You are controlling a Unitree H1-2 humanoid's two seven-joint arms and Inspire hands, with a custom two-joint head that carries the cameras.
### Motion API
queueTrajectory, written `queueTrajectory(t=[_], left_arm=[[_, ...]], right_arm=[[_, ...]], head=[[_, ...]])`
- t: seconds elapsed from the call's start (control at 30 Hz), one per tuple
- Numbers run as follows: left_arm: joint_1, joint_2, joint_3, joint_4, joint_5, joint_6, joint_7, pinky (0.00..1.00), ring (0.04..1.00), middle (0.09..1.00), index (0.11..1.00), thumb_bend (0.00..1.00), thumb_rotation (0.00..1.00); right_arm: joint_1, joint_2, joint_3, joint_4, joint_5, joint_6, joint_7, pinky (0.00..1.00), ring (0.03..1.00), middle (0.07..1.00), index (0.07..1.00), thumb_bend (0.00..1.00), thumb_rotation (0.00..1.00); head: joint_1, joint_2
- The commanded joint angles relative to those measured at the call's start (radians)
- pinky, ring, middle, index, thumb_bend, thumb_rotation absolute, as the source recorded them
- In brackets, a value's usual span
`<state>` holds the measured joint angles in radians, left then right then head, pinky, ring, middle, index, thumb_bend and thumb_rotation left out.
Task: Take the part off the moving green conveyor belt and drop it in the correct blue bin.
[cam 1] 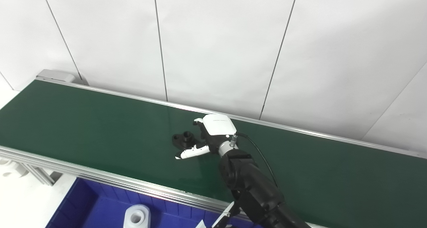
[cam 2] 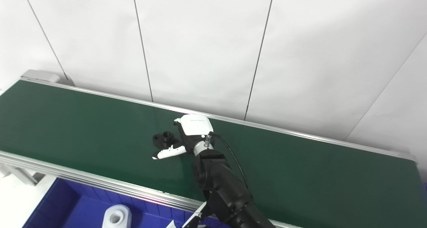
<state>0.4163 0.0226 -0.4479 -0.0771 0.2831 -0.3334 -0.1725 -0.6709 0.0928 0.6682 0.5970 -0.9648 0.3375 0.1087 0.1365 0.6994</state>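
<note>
A small black part (cam 1: 183, 138) with a round socket lies on the green conveyor belt (cam 1: 83, 128), near the middle of its width. My right hand (cam 1: 208, 134), white-backed on a black arm, reaches over the belt just right of the part. Its white thumb (cam 1: 191, 152) points left along the near side of the part, and the fingers (cam 1: 198, 121) curl at the far side. The hand is open, with the part lying in the gap between thumb and fingers and not lifted. My left hand is partly in view at the bottom edge.
A blue bin (cam 1: 83, 204) sits below the belt's near aluminium rail (cam 1: 100, 176) at the bottom left, holding a white part (cam 1: 136, 216) with a round hole. A white panelled wall (cam 1: 217, 48) stands behind the belt. The belt's end is at the far left.
</note>
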Motion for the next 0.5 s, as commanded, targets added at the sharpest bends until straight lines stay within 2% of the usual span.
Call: queueTrajectory(t=[0.0, 0.13, 0.27, 0.47], left_arm=[[0.041, -0.078, -0.089, -0.032, 0.030, -0.019, 0.020, 0.78, 0.965, 1.000, 1.000, 0.96, 0.66], [0.056, -0.079, -0.096, -0.056, 0.034, -0.005, 0.020, 0.75, 0.946, 1.000, 1.000, 0.96, 0.67], [0.065, -0.072, -0.098, -0.082, 0.031, 0.010, 0.016, 0.80, 0.980, 1.000, 1.000, 0.96, 0.67], [0.064, -0.056, -0.098, -0.089, 0.008, 0.016, 0.005, 0.80, 0.979, 1.000, 1.000, 0.97, 0.66]], right_arm=[[-0.045, 0.013, 0.003, -0.009, -0.002, -0.006, -0.019, 0.34, 0.448, 0.599, 0.854, 1.00, 0.78], [-0.052, 0.003, 0.026, 0.015, -0.019, -0.003, -0.016, 0.33, 0.456, 0.625, 0.836, 1.00, 0.77], [-0.051, -0.025, 0.040, 0.030, -0.024, 0.004, 0.000, 0.39, 0.538, 0.699, 0.833, 1.00, 0.72], [-0.043, -0.067, 0.045, 0.037, -0.028, 0.014, 0.022, 0.37, 0.512, 0.674, 0.802, 0.96, 0.67]], head=[[0.002, 0.006], [-0.005, 0.016], [-0.014, 0.018], [-0.020, 0.023]])
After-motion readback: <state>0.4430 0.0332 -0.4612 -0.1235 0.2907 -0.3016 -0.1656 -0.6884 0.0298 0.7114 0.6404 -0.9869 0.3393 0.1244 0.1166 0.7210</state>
